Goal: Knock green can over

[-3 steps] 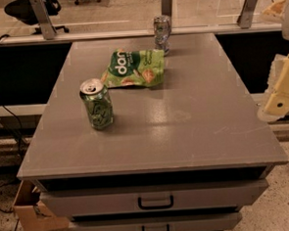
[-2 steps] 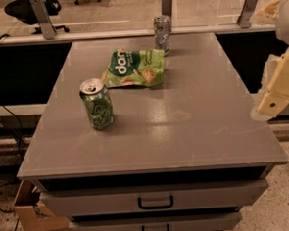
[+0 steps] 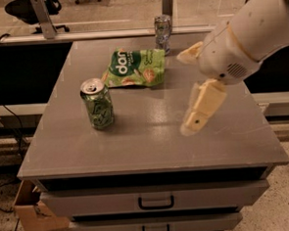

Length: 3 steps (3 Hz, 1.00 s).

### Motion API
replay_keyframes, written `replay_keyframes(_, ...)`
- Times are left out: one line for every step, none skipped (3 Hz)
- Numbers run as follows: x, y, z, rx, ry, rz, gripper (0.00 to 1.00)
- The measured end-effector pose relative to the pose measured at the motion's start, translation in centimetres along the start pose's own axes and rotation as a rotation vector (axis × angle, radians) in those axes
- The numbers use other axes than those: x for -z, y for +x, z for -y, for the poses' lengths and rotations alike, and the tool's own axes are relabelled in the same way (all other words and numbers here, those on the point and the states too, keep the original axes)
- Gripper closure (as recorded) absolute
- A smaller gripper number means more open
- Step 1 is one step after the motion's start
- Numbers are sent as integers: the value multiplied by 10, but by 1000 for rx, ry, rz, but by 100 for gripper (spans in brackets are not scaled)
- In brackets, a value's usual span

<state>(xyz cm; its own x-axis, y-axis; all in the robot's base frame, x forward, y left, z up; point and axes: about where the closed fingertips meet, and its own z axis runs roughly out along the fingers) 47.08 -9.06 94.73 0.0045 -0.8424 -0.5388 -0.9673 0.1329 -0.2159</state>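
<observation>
The green can [image 3: 97, 104] stands upright on the left half of the grey table [image 3: 151, 146]. It has green-and-white sides and a silver top with a pull tab. My gripper [image 3: 184, 93] hangs over the right half of the table, on the white arm that comes in from the upper right. It is to the right of the can with a wide gap of bare table between them. Its two cream fingers [image 3: 202, 108] are spread apart and hold nothing.
A flat green snack bag [image 3: 134, 68] lies behind the can near the table's middle. A silver crinkled can [image 3: 162, 30] stands at the back edge. Drawers [image 3: 155, 201] are under the tabletop. A cardboard box [image 3: 30, 212] sits on the floor at the left.
My arm has swung in from the right edge of the view over the table, towards the green can. The can, bag and silver can have not moved.
</observation>
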Motion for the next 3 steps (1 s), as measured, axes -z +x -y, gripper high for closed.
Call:
replay_keyframes(-67,-20,-2,-63,-86,230,0)
replay_keyframes(-109,-53,-5,-119,-123,462,0)
replay_keyframes(-106,-85,-7,-141,-147,560,0)
